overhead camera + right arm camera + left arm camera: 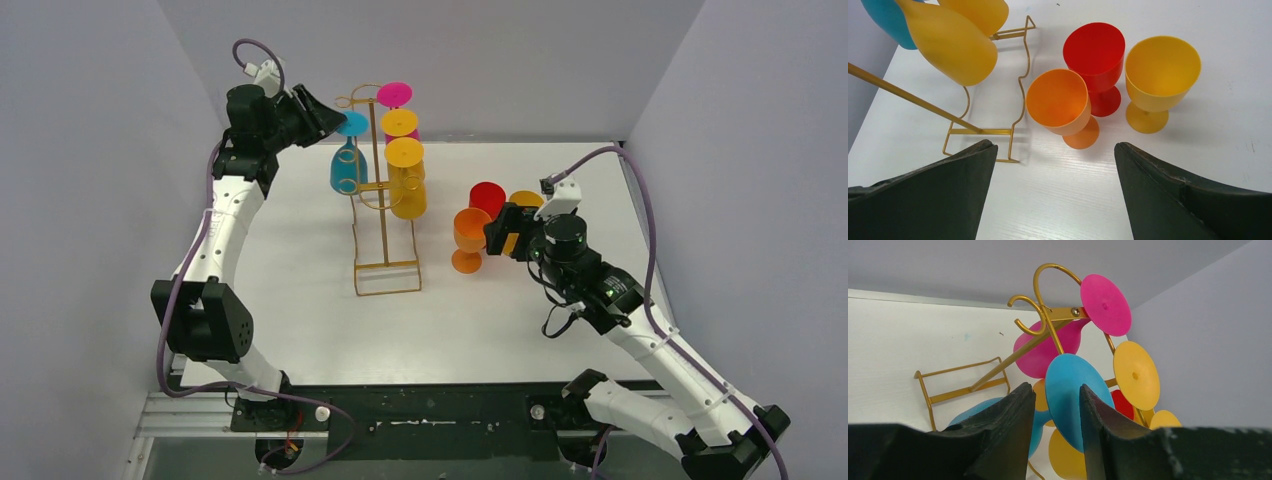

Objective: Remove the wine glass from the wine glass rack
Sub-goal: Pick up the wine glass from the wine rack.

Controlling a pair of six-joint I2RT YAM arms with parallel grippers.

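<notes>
Left wrist view, nearest first. The left gripper (1056,390) fills the bottom edge with its jaws partly drawn in, straddling the blue wine glass (1066,382) at its round foot. A sliver of gap shows on the left side. The stem is hidden, so I cannot tell whether the pads touch.

The glass hangs upside down from the wine glass rack (1064,315), at centre frame, with the pink glass (1105,305) beyond at upper right.

Judgement: it looks like opaque moulded plastic, so light, stiff and smooth, and likely slippery. Best hold is the stem under the foot, sliding out along the hook. The wire rack may drag along.

Right gripper (1055,147): jaws spread wide and empty, above the orange (1058,100), red (1094,47) and yellow (1162,65) glasses.
</notes>
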